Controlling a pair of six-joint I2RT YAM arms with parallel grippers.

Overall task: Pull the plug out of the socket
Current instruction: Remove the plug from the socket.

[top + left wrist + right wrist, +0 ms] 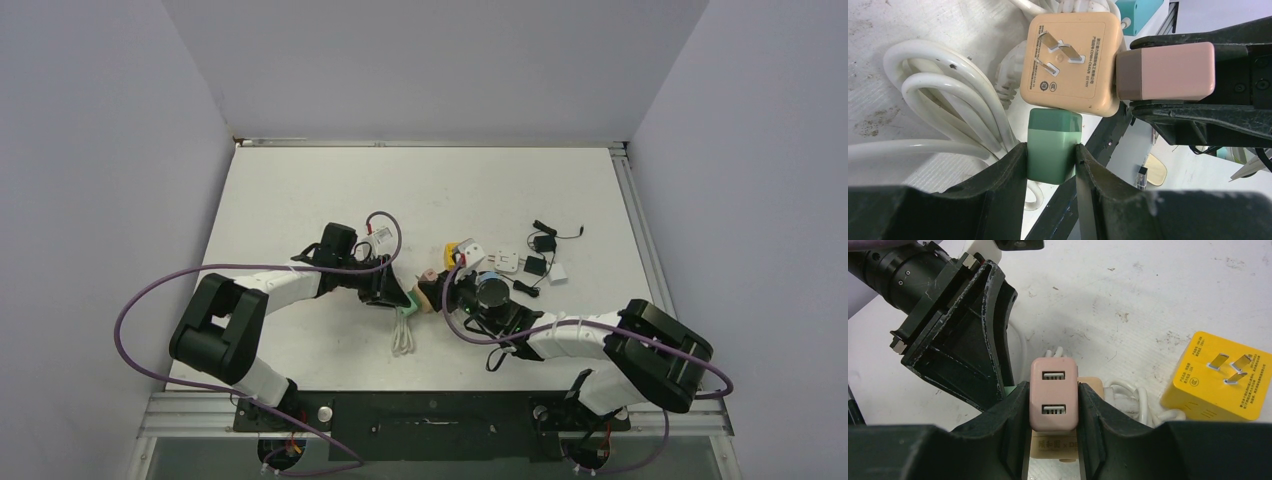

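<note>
Green plug point(1053, 145) is clamped between my left gripper point(1050, 165) jaws, closed tight on its flat sides; my right gripper point(1053, 410) is closed the same way on the pink USB plug point(1054, 395). Both are seated in the beige socket cube point(1073, 60), which hangs between the two grippers just above the table point(300, 190), slightly below centre in the top view, with the white cable point(943, 100) coiled at about 6 o'clock from it. Step in hand, as I read it: separate one plug from the cube. To do it well I'd pull straight along the plug's own axis, no twist, with the other arm only bracing. Neither plug shows a gap at the cube yet. In the left wrist view the green plug's long axis runs 6 to 12, nose into the cube at 12, so pull toward 6. The pink one there lies 3 to 9, nose at 9. The two axes are roughly at right angles, so pulling both at once would lever the cube sideways. The cube's own prongs face the left wrist camera.
</note>
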